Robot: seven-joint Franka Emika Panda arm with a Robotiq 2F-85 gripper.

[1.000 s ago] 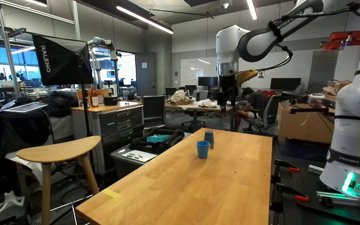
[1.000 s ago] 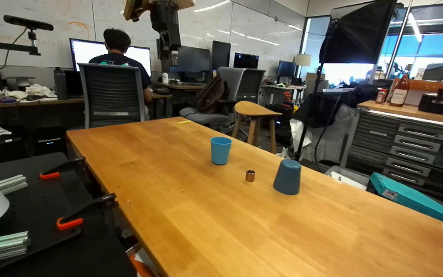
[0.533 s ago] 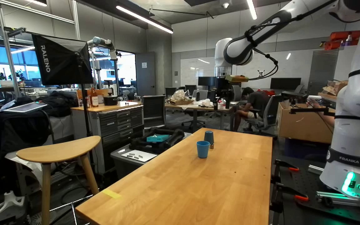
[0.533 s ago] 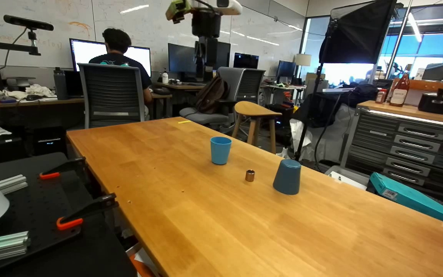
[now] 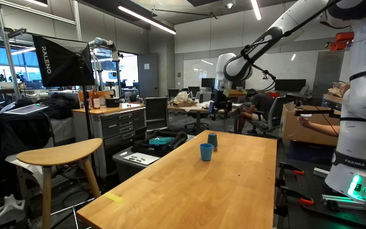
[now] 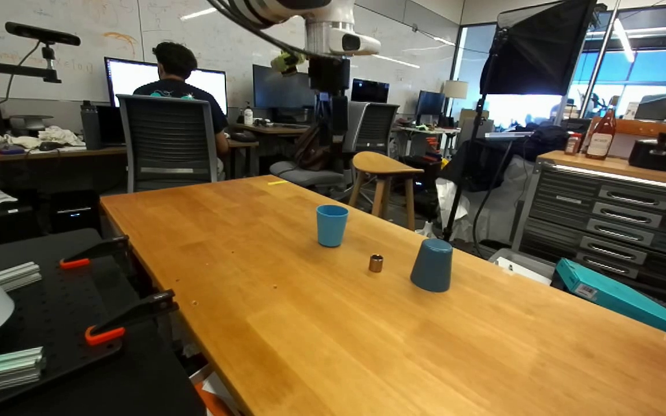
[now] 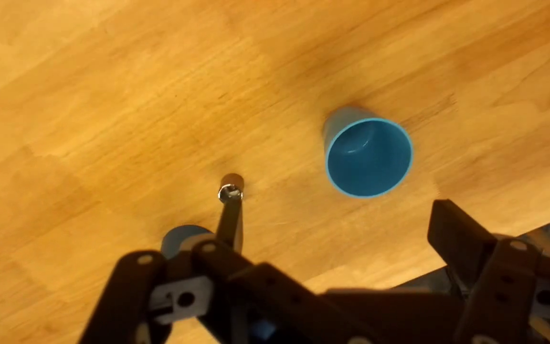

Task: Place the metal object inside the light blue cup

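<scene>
The light blue cup (image 5: 206, 152) stands upright on the wooden table; it also shows in an exterior view (image 6: 332, 226), and its open mouth shows in the wrist view (image 7: 369, 160). The metal object (image 6: 376, 264) is a small shiny hollow cylinder standing on the table between the blue cup and a darker cup. In the wrist view the metal object (image 7: 232, 181) is partly covered by the left fingertip. My gripper (image 7: 337, 210) is open and empty. In an exterior view the gripper (image 5: 220, 117) hangs well above the table, over the cups' area.
A darker blue cup (image 6: 432, 267) stands upside down close to the metal object; the gripper partly hides this cup (image 7: 179, 236) in the wrist view. Black clamps with orange tips (image 6: 104, 335) grip the table edge by the robot base. A wooden stool (image 5: 60, 152) stands beside the table.
The arm has moved down and across toward the cups; in an exterior view the gripper has shifted right and lower. The cups and metal object have not moved.
</scene>
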